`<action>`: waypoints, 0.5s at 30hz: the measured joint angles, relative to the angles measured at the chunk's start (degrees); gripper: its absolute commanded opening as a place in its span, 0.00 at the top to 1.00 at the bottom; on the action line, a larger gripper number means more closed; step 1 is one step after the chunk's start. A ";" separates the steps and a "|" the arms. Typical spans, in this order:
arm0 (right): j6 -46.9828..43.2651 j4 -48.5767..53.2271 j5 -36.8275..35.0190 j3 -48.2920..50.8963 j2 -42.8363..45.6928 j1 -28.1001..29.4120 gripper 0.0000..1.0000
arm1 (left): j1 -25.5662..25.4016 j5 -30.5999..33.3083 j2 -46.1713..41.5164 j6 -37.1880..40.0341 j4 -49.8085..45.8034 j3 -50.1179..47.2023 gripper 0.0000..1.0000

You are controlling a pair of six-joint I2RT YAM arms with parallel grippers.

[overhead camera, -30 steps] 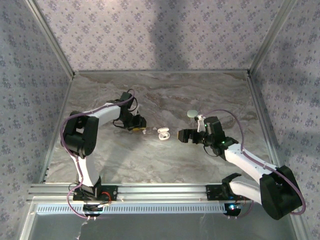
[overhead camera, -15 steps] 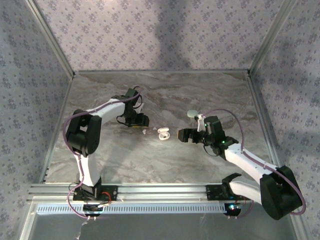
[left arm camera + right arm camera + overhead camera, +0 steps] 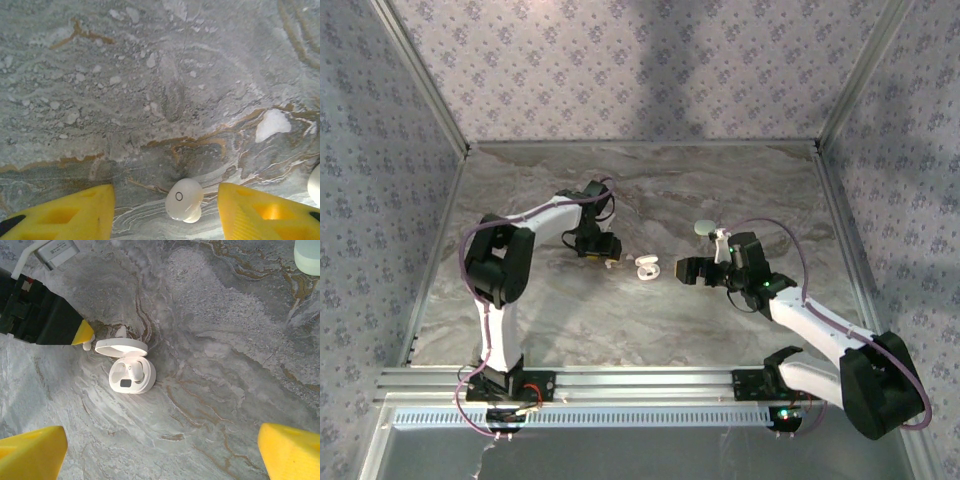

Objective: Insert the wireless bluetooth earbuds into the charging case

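One white earbud (image 3: 184,199) lies on the marble between the yellow fingers of my left gripper (image 3: 165,206), which is open and touches nothing. In the top view the left gripper (image 3: 604,251) sits just left of the open white charging case (image 3: 646,267). The right wrist view shows the case (image 3: 132,375) with its lid (image 3: 121,346) flipped back and one earbud (image 3: 134,371) seated in it. The loose earbud (image 3: 87,346) lies beside the left fingertip (image 3: 82,333). My right gripper (image 3: 160,460) hovers open, right of the case, with nothing between its fingers.
A pale green oval pebble case (image 3: 704,229) rests behind the right gripper (image 3: 688,270), at the top right corner in the right wrist view (image 3: 307,255). Patterned walls and metal rails bound the marble table (image 3: 620,330).
My left gripper turned a little and its jaws widened; the loose earbud now lies between its fingers. The right arm has not moved.
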State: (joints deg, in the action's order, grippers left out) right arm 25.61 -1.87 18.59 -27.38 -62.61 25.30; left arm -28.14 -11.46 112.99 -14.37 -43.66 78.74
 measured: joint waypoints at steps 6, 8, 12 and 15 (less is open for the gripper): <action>0.00 0.00 0.00 0.00 0.00 0.00 0.00 | -0.07 2.23 0.39 -0.02 -1.44 0.26 0.51; 0.00 0.00 0.00 0.00 0.00 0.00 0.00 | -0.07 3.02 0.42 -0.04 -1.79 0.26 0.52; 0.00 0.00 0.00 0.00 0.00 0.00 0.00 | -0.07 3.82 0.42 -0.11 -1.86 0.26 0.55; -0.02 0.00 0.00 0.00 0.00 0.00 0.00 | -0.07 3.80 0.42 -0.28 -1.84 0.26 0.57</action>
State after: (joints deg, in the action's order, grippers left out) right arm 25.58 -1.87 18.59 -27.38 -62.61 25.30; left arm -28.21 -7.66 113.40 -14.66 -45.50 79.00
